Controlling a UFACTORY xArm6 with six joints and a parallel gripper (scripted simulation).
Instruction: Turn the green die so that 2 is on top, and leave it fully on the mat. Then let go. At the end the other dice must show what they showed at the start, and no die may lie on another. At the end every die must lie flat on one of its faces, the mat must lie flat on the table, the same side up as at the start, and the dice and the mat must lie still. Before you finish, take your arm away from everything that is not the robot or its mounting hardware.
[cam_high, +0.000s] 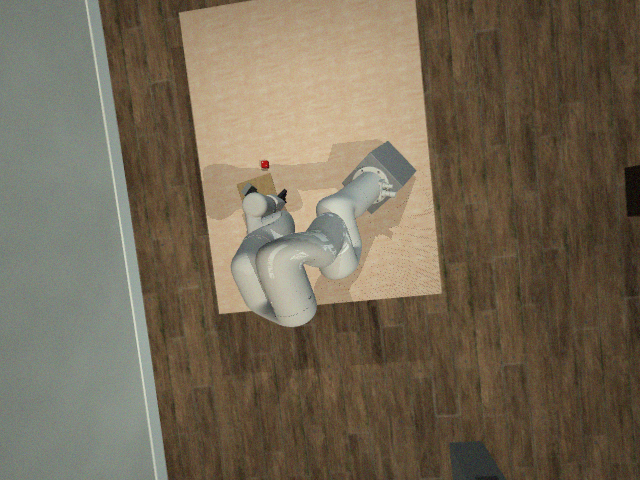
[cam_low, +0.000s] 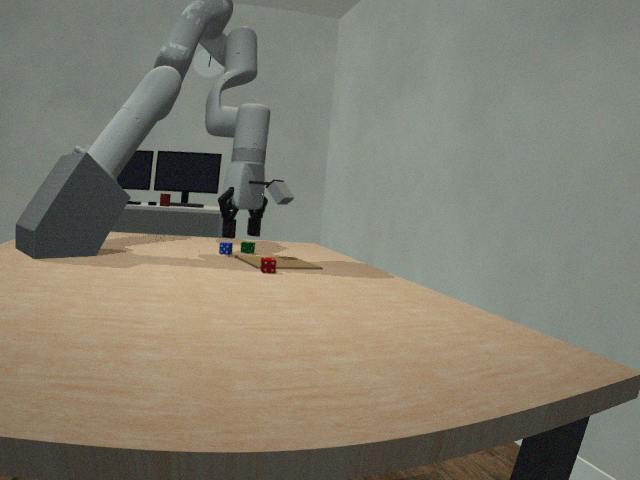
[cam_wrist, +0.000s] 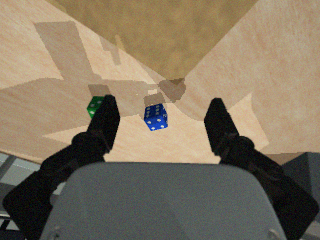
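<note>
The green die (cam_low: 247, 247) (cam_wrist: 94, 106) lies on the bare table, off the tan mat (cam_high: 261, 182) (cam_low: 297, 265) (cam_wrist: 165, 35). In the wrist view my left finger partly hides it. The blue die (cam_low: 225, 248) (cam_wrist: 156, 117) lies on the table close to the mat's corner, apart from the green one. The red die (cam_high: 264, 164) (cam_low: 268, 265) lies beside the mat's other edge. My gripper (cam_low: 241, 227) (cam_wrist: 162, 108) is open and empty. It hangs a little above the blue and green dice. In the top view my arm hides both of these dice.
The light wooden table (cam_high: 310, 77) (cam_low: 258, 335) bears the grey robot base (cam_high: 390, 165) (cam_low: 67, 206) near its right side. A desk with dark monitors (cam_low: 186, 173) stands behind the table. A grey wall runs close to the table's far edge.
</note>
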